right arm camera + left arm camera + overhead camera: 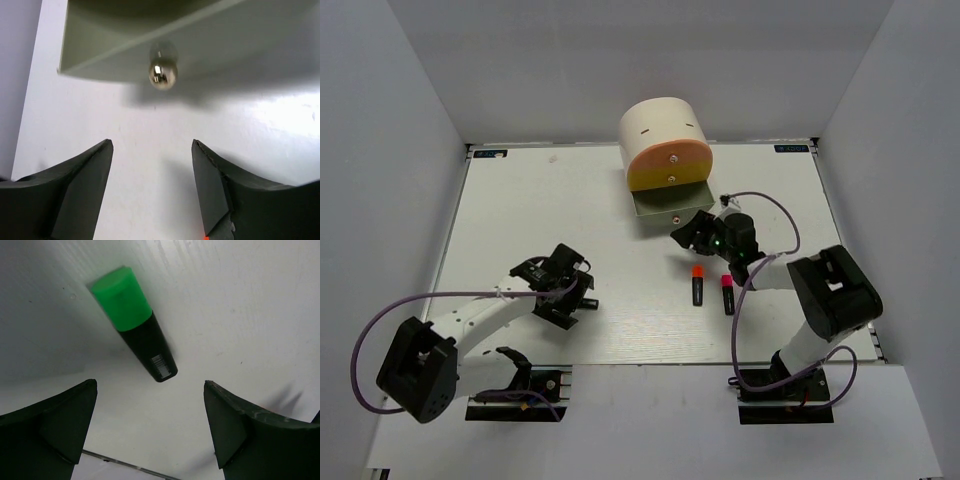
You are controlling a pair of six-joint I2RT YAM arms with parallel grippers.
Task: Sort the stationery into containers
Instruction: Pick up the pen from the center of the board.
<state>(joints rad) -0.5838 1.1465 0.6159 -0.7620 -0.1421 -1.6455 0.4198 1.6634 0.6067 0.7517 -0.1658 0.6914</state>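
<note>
A black highlighter with a green cap (135, 325) lies on the white table just ahead of my left gripper (150, 385), which is open with nothing between its fingers. In the top view the left gripper (565, 290) hovers at the table's left middle. The cream half-cylinder desk unit (665, 140) stands at the back, its pale grey bottom drawer (670, 205) pulled out. My right gripper (152, 145) is open just short of that drawer's round knob (162, 74). An orange-capped highlighter (697, 283) and a pink-capped one (727, 293) lie beside the right arm.
Grey walls enclose the table on three sides. The peach-orange and yellow drawer fronts (668, 165) above the open drawer are shut. Purple cables loop beside both arms.
</note>
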